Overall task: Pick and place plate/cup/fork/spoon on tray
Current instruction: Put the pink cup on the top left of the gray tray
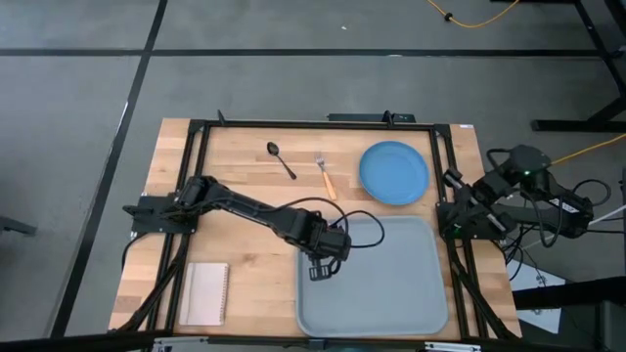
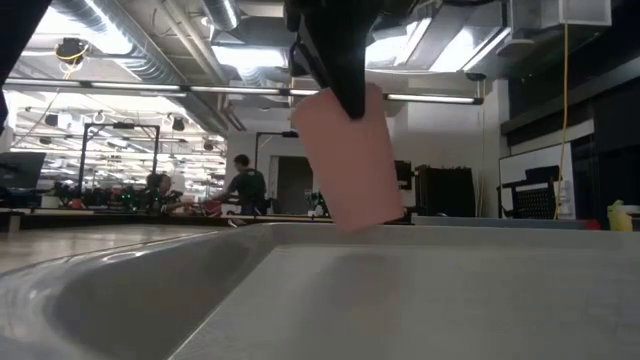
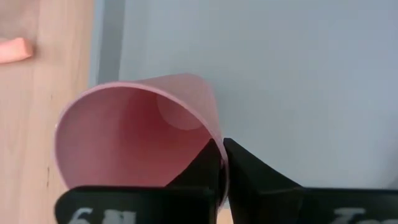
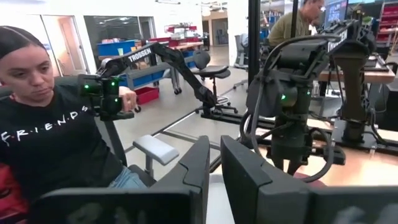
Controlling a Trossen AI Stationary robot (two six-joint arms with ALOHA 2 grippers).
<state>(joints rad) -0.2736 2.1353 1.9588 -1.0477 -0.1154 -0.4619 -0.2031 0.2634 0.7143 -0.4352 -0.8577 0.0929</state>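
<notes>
- We see a white notepad (image 1: 206, 293) lying on the wooden worktop (image 1: 254, 174), near its front-left corner.
- We see a seated person in a black T-shirt (image 4: 46, 134) beyond the worktop.
- We see an office chair (image 4: 204, 67) farther back in the room.

Count: one round flat light-blue plate (image 1: 394, 173), one small pink-red cup (image 3: 134, 138), one fork with silver tines and orange handle (image 1: 326, 176), one small dark spoon (image 1: 281, 158), one large grey-blue rectangular tray (image 1: 391, 284), one small white notepad (image 1: 205, 292). Two dark arms, so two grippers: left gripper (image 1: 324, 266), right gripper (image 1: 450, 180). Spoon, fork, plate in a row toward 12 o'clock; notepad at 7.
</notes>
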